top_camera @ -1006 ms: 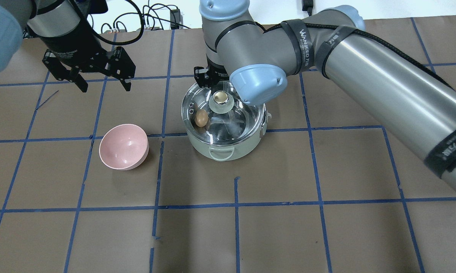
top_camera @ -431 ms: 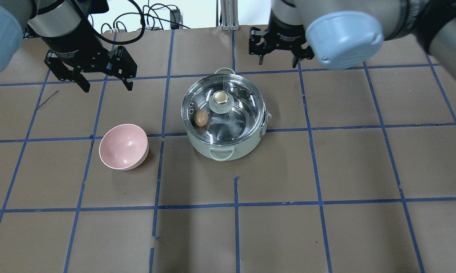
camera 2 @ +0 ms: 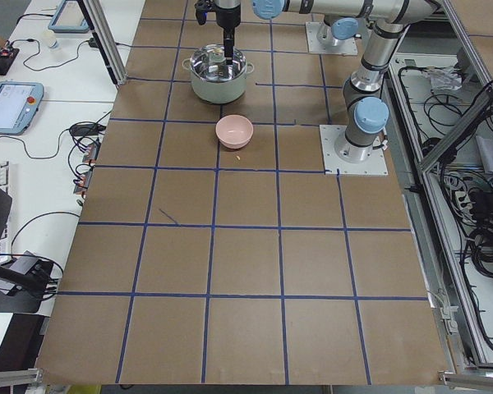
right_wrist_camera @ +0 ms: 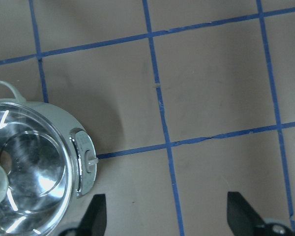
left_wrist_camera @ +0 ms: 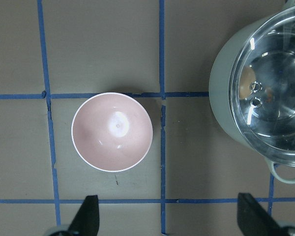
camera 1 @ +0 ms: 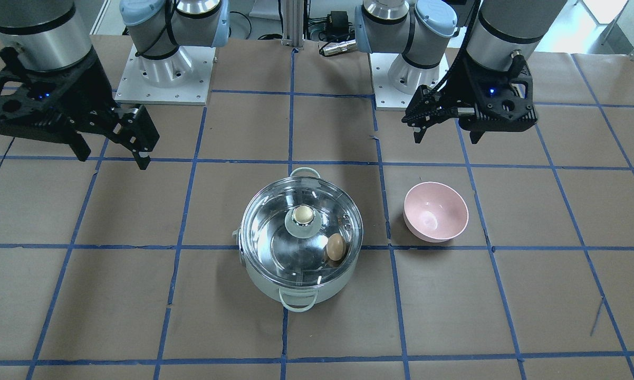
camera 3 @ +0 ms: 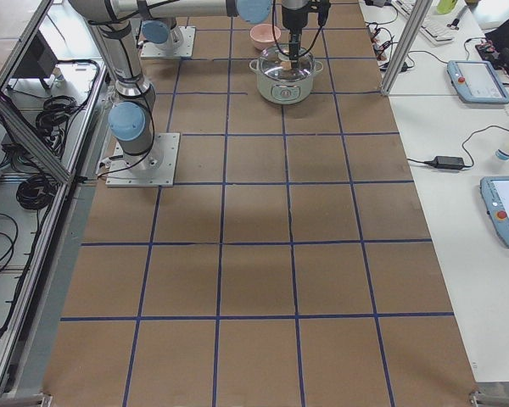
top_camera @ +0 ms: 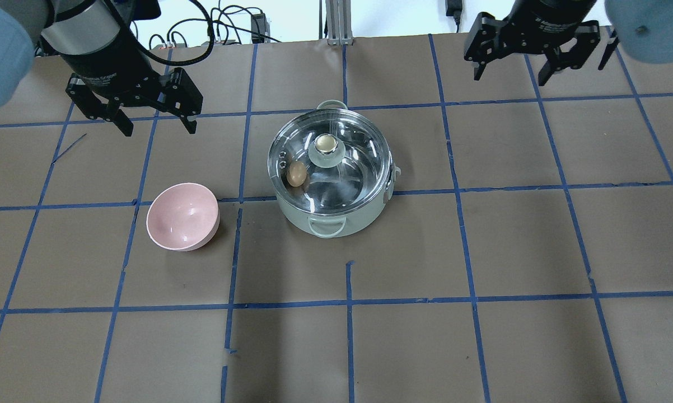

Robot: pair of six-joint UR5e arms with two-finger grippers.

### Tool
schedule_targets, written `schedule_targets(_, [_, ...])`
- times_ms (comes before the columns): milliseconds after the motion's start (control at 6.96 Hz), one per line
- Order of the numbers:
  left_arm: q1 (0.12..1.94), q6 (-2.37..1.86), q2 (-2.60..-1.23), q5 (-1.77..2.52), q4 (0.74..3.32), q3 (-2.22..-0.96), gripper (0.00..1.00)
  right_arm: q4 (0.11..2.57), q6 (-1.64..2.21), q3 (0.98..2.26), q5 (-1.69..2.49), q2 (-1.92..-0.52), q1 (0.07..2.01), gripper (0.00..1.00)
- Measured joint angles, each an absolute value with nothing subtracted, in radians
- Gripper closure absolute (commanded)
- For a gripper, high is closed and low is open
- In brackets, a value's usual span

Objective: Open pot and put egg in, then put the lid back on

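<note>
- Withdrawing from the pot [top_camera: 336, 221] is recorded for the right claw [top_camera: 509, 77], which is now stationed well apart at the far edge of the table [top_camera: 482, 252], jaws spread and empty.
- The lid [top_camera: 326, 150] is found seated on the pot. The egg [top_camera: 297, 173] is seen through the glass, lying inside beside the knob.
- The task is judged complete.
- A second ago the right claw was placed just behind the knob. Lid, egg and pot are unmoved.
- The left claw [top_camera: 158, 129] is unchanged, released and empty.

The mint-white pot [top_camera: 331, 215] sits mid-frame, its glass lid [top_camera: 359, 140] seated level; the brown egg [top_camera: 297, 173] lies inside, left of the knob.
</note>
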State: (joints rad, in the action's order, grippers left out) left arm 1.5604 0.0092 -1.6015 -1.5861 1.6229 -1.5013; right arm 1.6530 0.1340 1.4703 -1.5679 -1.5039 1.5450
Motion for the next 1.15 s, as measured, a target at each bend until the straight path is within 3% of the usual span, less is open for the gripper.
schedule_targets(1150, [1.558,0.009,-1.601,-1.580,1.623,-1.501,0.00,1.628,0.086,1.497,-1.566,-1.523,1.530,0.00])
